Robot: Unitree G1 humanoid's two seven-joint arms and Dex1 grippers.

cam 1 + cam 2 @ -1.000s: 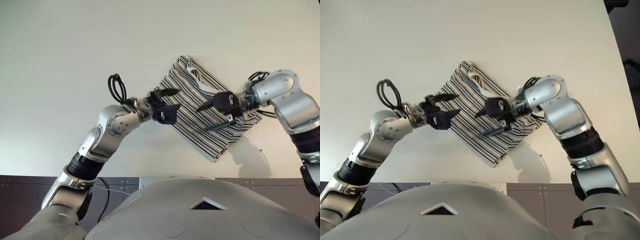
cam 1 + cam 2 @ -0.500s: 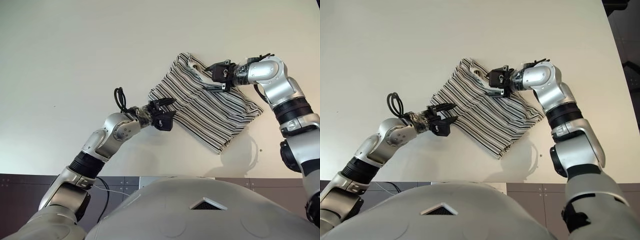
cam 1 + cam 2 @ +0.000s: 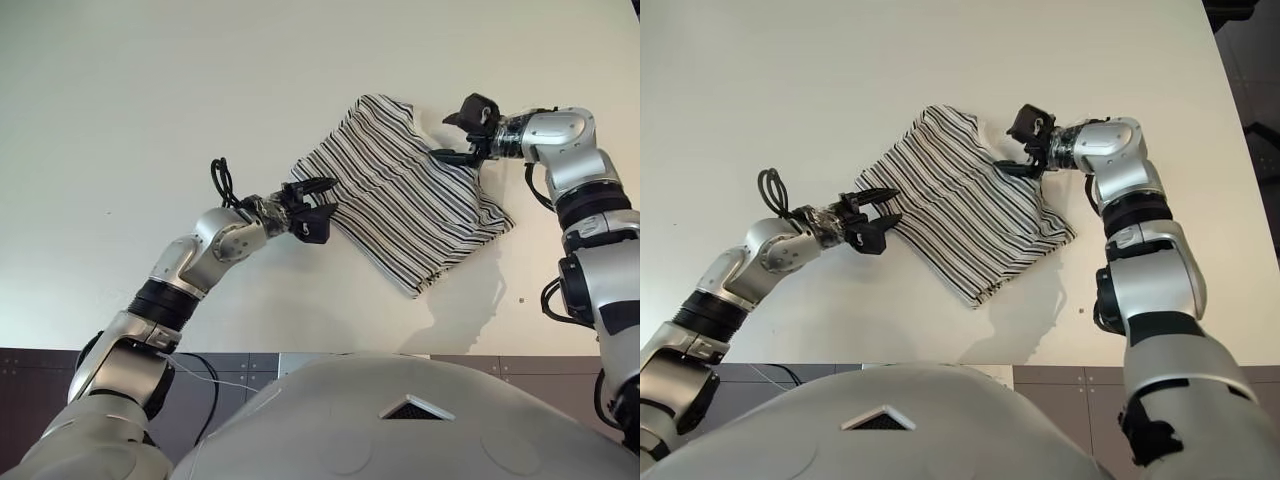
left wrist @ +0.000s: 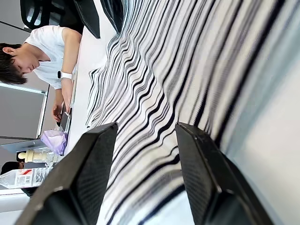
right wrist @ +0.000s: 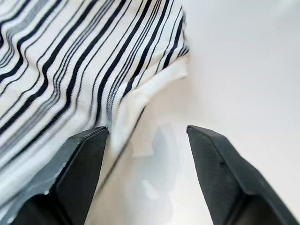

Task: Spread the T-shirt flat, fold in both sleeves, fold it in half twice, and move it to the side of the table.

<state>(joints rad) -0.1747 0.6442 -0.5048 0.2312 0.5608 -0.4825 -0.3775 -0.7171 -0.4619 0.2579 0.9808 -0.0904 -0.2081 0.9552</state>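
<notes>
Just ahead of my left pincer (image 3: 320, 203), fingers apart and that arm barely shifted, lies the nearest edge of the folded striped T-shirt (image 3: 400, 200) on the tabletop (image 3: 150, 100). Across the cloth, my right pincer (image 3: 452, 140) has swung off the shirt's middle to its far edge, fingers apart and holding nothing, and the neck opening's white band still shows beside it. I judge the bundle still askew, with both pincers flanking it to turn it straight.

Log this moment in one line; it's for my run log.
T-shirt: folded, on table | left gripper: open, at shirt's left edge | right gripper: open, at shirt's right edge
</notes>
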